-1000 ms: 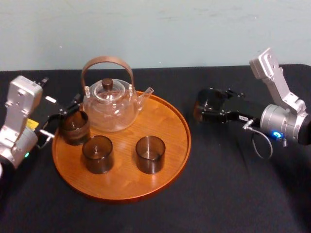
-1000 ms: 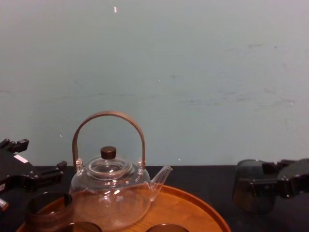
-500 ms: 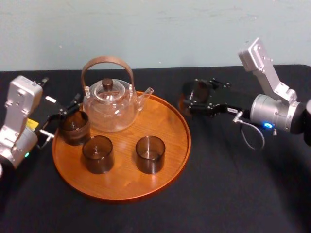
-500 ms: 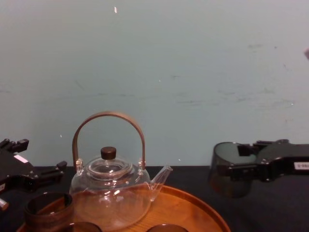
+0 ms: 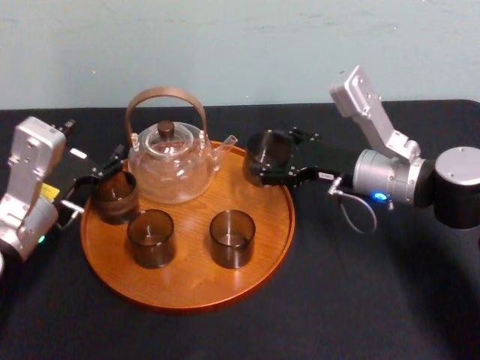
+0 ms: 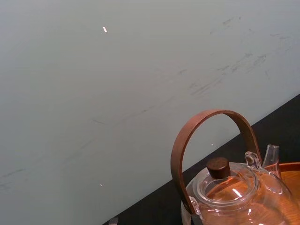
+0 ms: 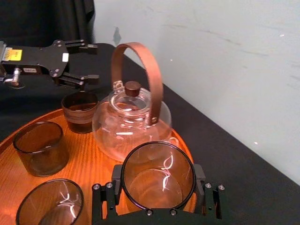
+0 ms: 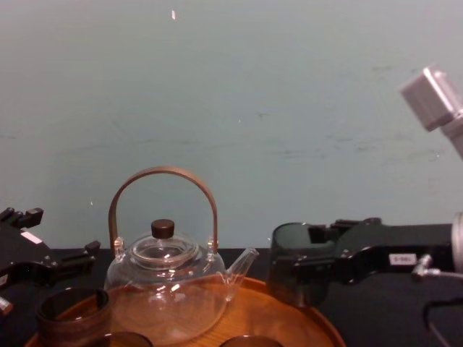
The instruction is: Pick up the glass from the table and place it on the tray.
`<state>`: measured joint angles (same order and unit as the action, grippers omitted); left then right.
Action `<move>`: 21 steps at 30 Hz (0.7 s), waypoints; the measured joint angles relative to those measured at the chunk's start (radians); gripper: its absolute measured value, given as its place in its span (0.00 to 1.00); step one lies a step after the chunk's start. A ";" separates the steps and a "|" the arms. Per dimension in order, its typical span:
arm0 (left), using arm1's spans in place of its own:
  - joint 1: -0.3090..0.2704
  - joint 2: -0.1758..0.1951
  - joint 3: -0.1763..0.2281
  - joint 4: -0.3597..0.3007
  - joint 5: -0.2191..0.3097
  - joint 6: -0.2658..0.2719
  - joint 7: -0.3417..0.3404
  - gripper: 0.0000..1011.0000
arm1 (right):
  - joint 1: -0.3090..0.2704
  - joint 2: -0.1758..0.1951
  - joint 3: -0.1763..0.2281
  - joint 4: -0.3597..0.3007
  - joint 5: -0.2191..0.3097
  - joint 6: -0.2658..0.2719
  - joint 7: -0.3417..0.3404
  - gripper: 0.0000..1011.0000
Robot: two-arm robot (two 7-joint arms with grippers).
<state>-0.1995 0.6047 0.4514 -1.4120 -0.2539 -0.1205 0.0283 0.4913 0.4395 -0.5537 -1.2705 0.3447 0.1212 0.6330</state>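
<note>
smoky glass (image 5: 267,148), gripped by the right pincer (image 5: 268,157), hangs over the tray (image 5: 187,279) near its far-right rim; left pincer (image 7: 92,62) gapes wide.

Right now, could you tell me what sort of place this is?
Likely a robot test bench: black-covered table, bare pale wall, right gripper holding a glass over the tray, left gripper parked beside it.
</note>
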 joint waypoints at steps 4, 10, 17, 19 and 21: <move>0.000 0.000 0.000 0.000 0.000 0.000 0.000 0.99 | 0.013 -0.019 -0.018 0.035 -0.003 -0.014 0.009 0.89; 0.000 0.000 0.000 0.000 0.000 0.000 0.000 0.99 | 0.023 -0.038 -0.035 0.077 -0.008 -0.031 0.018 0.89; 0.000 0.000 0.000 0.000 0.000 0.000 0.000 0.99 | 0.032 -0.060 -0.051 0.132 -0.017 -0.046 0.022 0.89; 0.000 0.000 0.000 0.000 0.000 0.000 0.000 0.99 | 0.034 -0.065 -0.053 0.144 -0.019 -0.048 0.022 0.89; 0.000 0.000 0.000 0.000 0.000 0.000 0.000 0.99 | 0.037 -0.071 -0.055 0.160 -0.023 -0.051 0.021 0.89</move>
<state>-0.1995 0.6047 0.4514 -1.4120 -0.2539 -0.1205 0.0283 0.5287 0.3685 -0.6091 -1.1102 0.3220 0.0707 0.6545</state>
